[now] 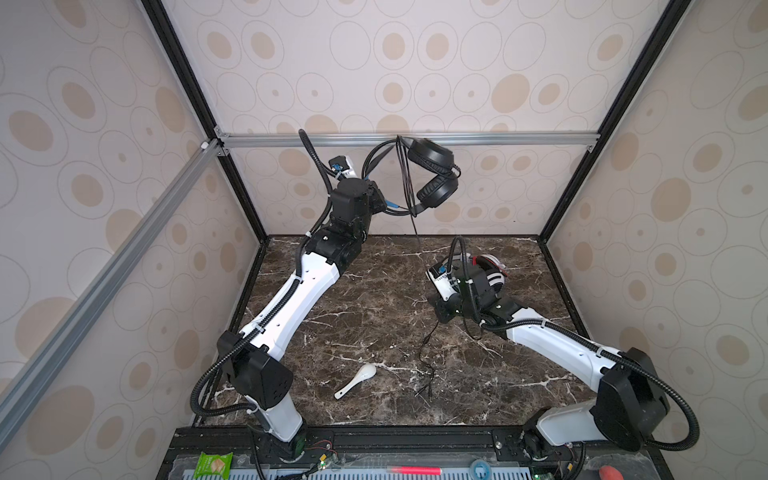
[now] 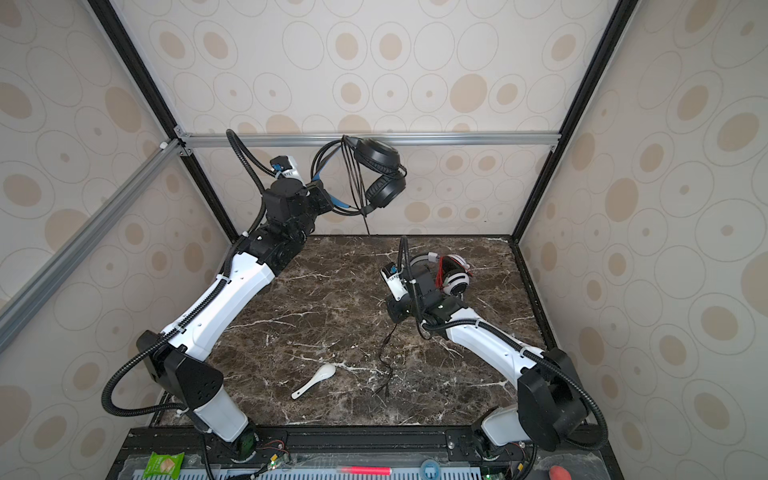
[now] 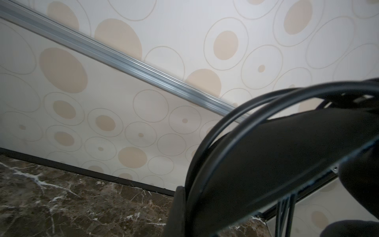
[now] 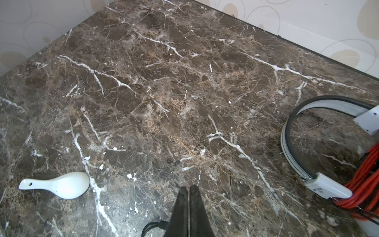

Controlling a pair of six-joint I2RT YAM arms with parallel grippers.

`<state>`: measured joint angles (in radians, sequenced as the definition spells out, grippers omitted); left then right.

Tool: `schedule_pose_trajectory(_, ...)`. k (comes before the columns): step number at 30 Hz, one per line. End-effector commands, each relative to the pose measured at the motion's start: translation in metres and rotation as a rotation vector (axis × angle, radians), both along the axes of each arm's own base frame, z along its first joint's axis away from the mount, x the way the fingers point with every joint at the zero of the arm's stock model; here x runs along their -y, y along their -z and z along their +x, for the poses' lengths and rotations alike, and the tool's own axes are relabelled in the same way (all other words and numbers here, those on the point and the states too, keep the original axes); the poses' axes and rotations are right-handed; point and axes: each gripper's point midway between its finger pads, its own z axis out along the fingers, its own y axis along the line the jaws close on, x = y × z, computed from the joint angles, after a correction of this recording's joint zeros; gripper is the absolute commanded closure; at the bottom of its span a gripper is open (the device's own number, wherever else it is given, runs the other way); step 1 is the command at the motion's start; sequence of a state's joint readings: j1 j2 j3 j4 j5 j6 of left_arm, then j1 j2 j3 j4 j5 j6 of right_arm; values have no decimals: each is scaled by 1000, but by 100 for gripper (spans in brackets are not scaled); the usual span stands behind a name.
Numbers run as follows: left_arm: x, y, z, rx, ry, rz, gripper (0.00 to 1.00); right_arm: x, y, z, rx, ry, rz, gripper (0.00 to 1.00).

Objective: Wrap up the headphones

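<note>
The black headphones (image 1: 432, 172) (image 2: 380, 174) hang in the air near the back wall. My left gripper (image 1: 380, 200) is shut on their headband (image 3: 276, 156), and one of its fingers (image 3: 178, 207) presses against it. Black cable loops (image 1: 405, 178) run round the headband. One taut strand drops to my right gripper (image 1: 441, 313) (image 4: 189, 187), which is shut low over the table with the cable (image 4: 150, 226) at the base of its jaws. The slack cable end (image 1: 426, 384) lies on the table. The white-and-black headphones (image 1: 492, 272) (image 4: 287, 143) with the red cable (image 4: 365, 184) lie beside the right wrist.
A white spoon (image 1: 357, 380) (image 4: 61, 185) lies on the brown marble table (image 1: 374, 299) towards the front. An aluminium bar (image 1: 415, 139) crosses the back wall just behind the raised headphones. A green packet (image 1: 214, 464) and a red marker (image 1: 415, 470) sit on the front rail.
</note>
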<state>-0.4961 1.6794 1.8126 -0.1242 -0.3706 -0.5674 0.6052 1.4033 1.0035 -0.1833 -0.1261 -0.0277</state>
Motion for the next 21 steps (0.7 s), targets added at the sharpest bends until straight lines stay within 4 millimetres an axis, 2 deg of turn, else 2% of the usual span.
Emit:
schedule_pose_trajectory(1, -28, -29, -9, 74, -118, -6, 100, -8, -23, -6, 48, -39, -3, 100)
schedule_pose_trajectory(6, -34, -17, 1, 34, -168, 89, 100, -25, -42, -27, 94, -130, -50, 100)
schedule_pose_trajectory(11, -37, 4, 9, -22, -204, 223, 100, -30, -63, -39, 148, -169, -82, 100)
schedule_pose_trajectory(16, -40, 33, 12, -78, -221, 356, 100, -29, -83, -36, 202, -175, -129, 100)
schedule_pose_trajectory(21, -40, 57, 6, -126, -217, 487, 100, -26, -98, -26, 262, -181, -200, 100)
